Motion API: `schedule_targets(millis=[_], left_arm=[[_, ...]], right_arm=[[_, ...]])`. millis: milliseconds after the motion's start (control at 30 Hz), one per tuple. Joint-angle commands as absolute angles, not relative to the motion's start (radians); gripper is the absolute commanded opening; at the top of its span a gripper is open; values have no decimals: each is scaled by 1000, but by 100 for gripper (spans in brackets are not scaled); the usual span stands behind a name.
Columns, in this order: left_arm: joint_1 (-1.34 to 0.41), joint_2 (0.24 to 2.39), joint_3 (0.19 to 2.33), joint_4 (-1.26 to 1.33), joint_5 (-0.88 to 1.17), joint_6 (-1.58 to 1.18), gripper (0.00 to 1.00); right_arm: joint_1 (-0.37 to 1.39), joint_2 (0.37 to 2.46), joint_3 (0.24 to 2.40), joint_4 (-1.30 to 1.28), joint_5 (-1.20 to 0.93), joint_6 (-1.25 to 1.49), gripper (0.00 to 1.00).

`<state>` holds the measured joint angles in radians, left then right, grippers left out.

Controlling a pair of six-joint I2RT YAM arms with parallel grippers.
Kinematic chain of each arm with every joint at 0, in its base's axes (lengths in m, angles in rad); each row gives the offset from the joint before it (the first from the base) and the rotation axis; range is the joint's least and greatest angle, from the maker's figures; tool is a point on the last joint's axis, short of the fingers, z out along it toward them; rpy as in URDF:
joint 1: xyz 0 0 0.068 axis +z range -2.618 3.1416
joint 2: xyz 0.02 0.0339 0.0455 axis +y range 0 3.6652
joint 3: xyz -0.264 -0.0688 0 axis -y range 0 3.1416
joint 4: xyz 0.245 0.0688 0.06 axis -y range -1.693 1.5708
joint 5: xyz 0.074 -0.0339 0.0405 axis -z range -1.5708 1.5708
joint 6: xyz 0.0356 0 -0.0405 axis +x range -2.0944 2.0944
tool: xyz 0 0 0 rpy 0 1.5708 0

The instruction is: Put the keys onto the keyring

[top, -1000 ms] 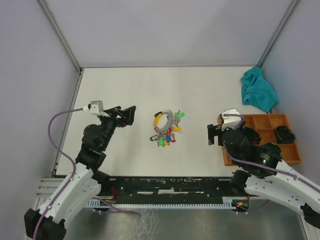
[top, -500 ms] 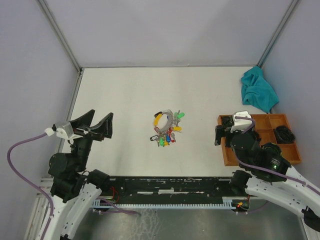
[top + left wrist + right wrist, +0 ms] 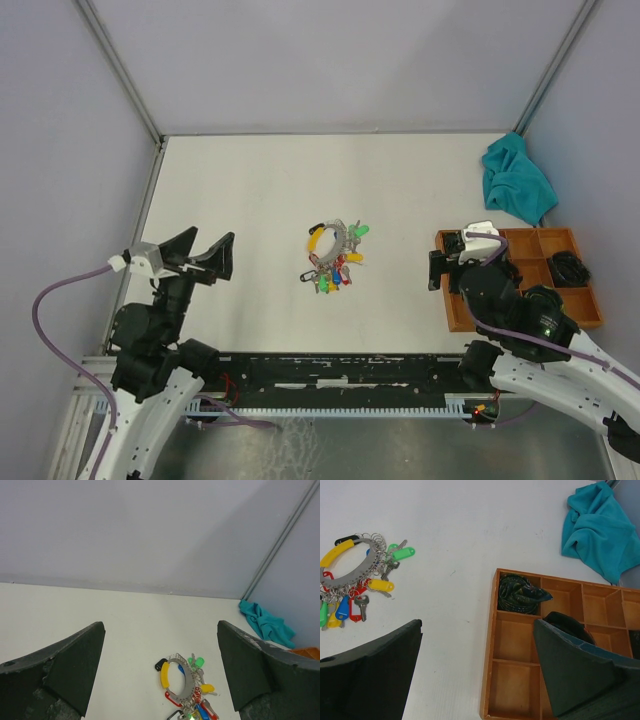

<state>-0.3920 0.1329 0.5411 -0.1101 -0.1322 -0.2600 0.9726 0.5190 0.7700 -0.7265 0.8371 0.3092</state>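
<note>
The keyring (image 3: 338, 238), a grey metal ring with a yellow grip and a bunch of red, yellow, green and blue tagged keys, lies mid-table. It also shows in the left wrist view (image 3: 186, 680) and in the right wrist view (image 3: 355, 569). A green-headed key (image 3: 402, 553) lies against its right side and a black-headed one (image 3: 344, 540) at its left end; I cannot tell whether they are threaded on. My left gripper (image 3: 212, 238) hangs open, left of the ring and apart from it. My right gripper (image 3: 443, 256) is open over the tray's left edge, holding nothing.
A wooden compartment tray (image 3: 453, 312) stands at the right, with dark coiled items (image 3: 520, 594) in some sections. A teal cloth (image 3: 518, 182) lies at the back right. Grey walls enclose the white table.
The left arm has pulled back toward the left near corner, away from the keyring. The right gripper has barely moved, over the tray's edge. Both grippers stayed open.
</note>
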Motion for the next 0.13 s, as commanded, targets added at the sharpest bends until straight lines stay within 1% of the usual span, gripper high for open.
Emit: schedule_targets(millis=[0, 100], left_arm=[[-380, 120, 540, -70, -139, -215, 99], [-374, 111, 532, -60, -126, -217, 99]], right_arm=[[971, 528, 776, -692, 869, 293, 100], [971, 544, 780, -689, 867, 286, 100]])
